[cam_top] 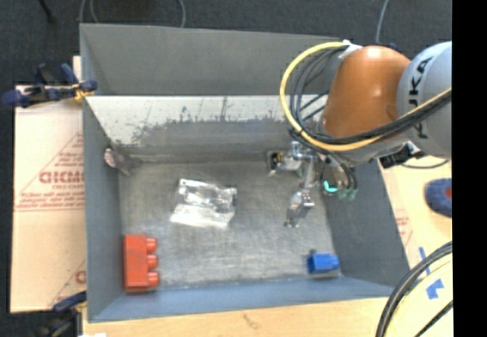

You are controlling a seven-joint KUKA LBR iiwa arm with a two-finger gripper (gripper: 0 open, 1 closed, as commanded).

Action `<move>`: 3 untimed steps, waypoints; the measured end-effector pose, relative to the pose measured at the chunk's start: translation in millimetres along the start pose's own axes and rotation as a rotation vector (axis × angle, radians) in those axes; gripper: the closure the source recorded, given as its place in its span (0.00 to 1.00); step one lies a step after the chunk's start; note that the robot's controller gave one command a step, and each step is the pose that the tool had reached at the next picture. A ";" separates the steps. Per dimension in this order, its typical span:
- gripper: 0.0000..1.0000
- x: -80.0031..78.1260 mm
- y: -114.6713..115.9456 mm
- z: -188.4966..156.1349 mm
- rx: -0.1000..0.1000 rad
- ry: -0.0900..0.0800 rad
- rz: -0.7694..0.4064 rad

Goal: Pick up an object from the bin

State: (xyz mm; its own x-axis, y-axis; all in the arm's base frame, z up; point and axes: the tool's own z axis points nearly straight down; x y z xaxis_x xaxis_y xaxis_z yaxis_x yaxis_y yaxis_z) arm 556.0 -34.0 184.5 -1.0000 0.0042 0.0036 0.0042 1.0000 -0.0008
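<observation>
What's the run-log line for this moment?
gripper | over right side of bin | nearest: blue block | holding: nothing seen

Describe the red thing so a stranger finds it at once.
Take the grey metal bin and go to its lower left corner. A red block with knobs lies there. Nothing else there is red; the blue block opposite is smaller.

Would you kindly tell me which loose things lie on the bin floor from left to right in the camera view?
Red plastic three-stud brick → clear crinkled plastic packet → small blue plastic block.
</observation>
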 end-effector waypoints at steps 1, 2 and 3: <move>0.00 -90.7 -99.7 113.5 0.003 -0.019 -0.101; 0.00 -70.1 -125.8 81.9 0.000 -0.009 0.003; 0.00 -62.1 -128.7 82.2 -0.002 -0.005 0.225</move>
State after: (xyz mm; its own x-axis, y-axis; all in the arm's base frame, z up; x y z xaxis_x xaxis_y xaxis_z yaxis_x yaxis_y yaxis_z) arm 617.3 -163.0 102.3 -0.9737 0.2277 -0.0012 0.2277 0.9737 0.0012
